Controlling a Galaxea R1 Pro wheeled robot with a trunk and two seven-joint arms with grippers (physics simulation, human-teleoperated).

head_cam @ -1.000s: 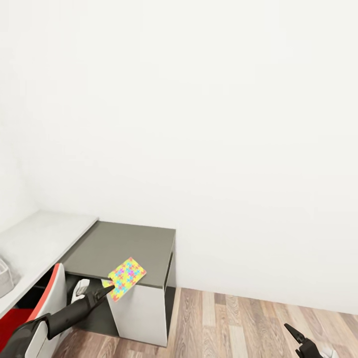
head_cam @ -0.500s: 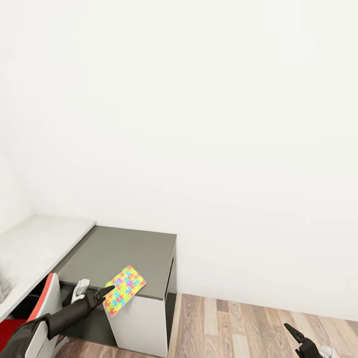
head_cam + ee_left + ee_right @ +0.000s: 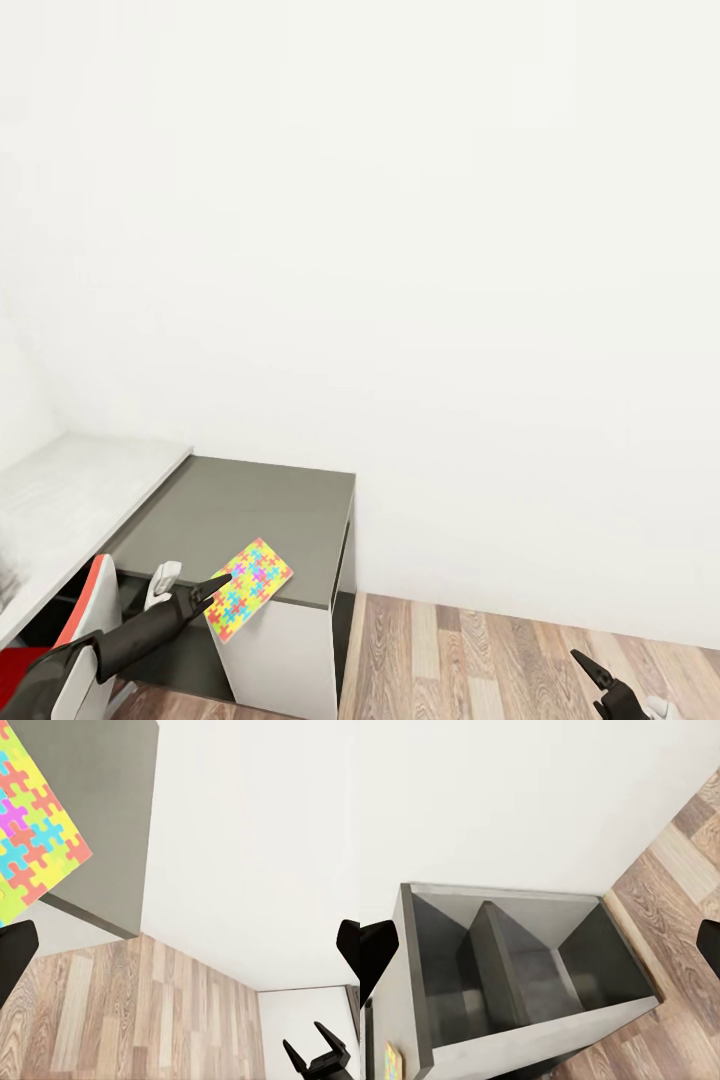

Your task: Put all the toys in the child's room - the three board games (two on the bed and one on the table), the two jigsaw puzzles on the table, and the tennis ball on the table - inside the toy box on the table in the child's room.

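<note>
Close to a jigsaw puzzle (image 3: pixel 248 589), the left gripper (image 3: pixel 214 587) has its jaws spread wide and empty, and the puzzle lies on top and sticks out over the front edge of the dark cabinet (image 3: pixel 250 505). The table (image 3: pixel 70 490) runs off from the cabinet's left side, so the toy box probably lies that way, left of the jaws. The right gripper (image 3: pixel 598 679) hangs low over the floor (image 3: pixel 480 650), well apart, jaws spread and empty. I'd judge the left arm must first line up with the puzzle and grasp it.
</note>
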